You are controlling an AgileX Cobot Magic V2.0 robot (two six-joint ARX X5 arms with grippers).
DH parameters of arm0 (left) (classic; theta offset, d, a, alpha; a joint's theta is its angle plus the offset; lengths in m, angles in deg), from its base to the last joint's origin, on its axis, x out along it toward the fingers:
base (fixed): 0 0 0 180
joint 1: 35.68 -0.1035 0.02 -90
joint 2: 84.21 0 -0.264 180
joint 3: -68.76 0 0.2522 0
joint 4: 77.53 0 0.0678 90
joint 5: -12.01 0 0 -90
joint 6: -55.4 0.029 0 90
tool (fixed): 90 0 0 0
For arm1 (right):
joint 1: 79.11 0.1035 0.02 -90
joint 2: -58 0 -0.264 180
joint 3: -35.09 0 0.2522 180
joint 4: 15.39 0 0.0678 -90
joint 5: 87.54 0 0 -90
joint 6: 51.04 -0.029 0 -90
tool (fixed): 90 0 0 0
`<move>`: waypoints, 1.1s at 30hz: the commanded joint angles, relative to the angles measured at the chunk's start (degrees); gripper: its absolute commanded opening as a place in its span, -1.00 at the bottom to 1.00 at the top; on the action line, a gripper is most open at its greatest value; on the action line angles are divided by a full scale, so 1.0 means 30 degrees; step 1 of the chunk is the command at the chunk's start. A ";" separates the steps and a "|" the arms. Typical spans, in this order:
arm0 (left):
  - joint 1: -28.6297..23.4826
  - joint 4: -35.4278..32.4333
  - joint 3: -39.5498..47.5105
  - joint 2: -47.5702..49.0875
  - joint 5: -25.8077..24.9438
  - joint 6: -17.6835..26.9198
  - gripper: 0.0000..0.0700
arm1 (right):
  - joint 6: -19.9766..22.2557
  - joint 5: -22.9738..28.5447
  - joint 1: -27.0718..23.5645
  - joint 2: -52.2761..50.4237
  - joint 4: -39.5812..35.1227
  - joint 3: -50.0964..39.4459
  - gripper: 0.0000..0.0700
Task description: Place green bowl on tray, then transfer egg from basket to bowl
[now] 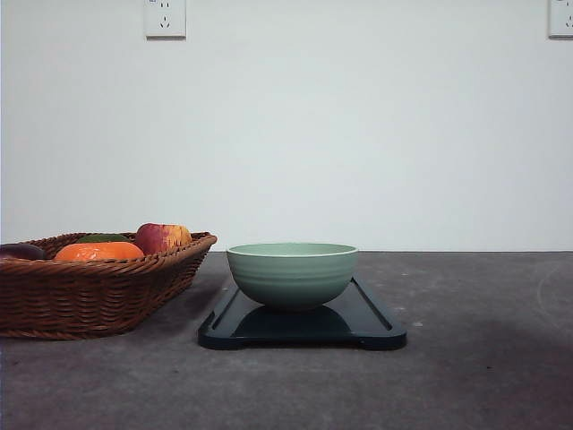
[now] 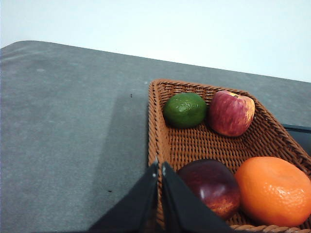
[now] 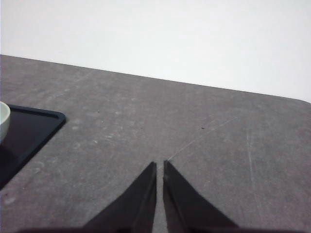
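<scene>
Sitting upright at center of the front view, the green bowl [image 1: 292, 273] rests on the tray [image 1: 376, 324], whose long axis runs away from the camera; the basket [image 1: 98, 300] stands just left on the counter [image 1: 483, 358]. Left wrist view: closed left tool [image 2: 159, 165] over the basket rim, beside a lime [image 2: 184, 110], apple [image 2: 232, 112], orange [image 2: 273, 190] and dark fruit [image 2: 212, 187]. Right wrist view: closed right tool [image 3: 160, 164] above bare counter, tray corner at left edge.

A bare test-bench setup — grey tabletop [image 1: 466, 376], blank white wall [image 1: 358, 134], wall sockets [image 1: 165, 18].
</scene>
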 commanded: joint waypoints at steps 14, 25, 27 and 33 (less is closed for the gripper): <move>-0.0058 -0.0189 0.0372 0.0029 0.0029 -0.0022 -1.00 | 0.0010 0.0000 0.0007 0.0022 -0.0219 -0.0080 -0.95; -0.0058 -0.0192 0.0372 0.0029 0.0029 -0.0022 -1.00 | 0.0007 0.0000 0.0007 0.0022 -0.0219 -0.0080 -0.95; -0.0058 -0.0194 0.0372 0.0029 0.0029 -0.0022 -1.00 | 0.0015 0.0000 0.0007 0.0022 -0.0219 -0.0080 -0.95; -0.0058 -0.0189 0.0372 0.0029 0.0029 -0.0022 -1.00 | 0.0010 0.0000 0.0007 0.0022 -0.0219 -0.0080 -0.95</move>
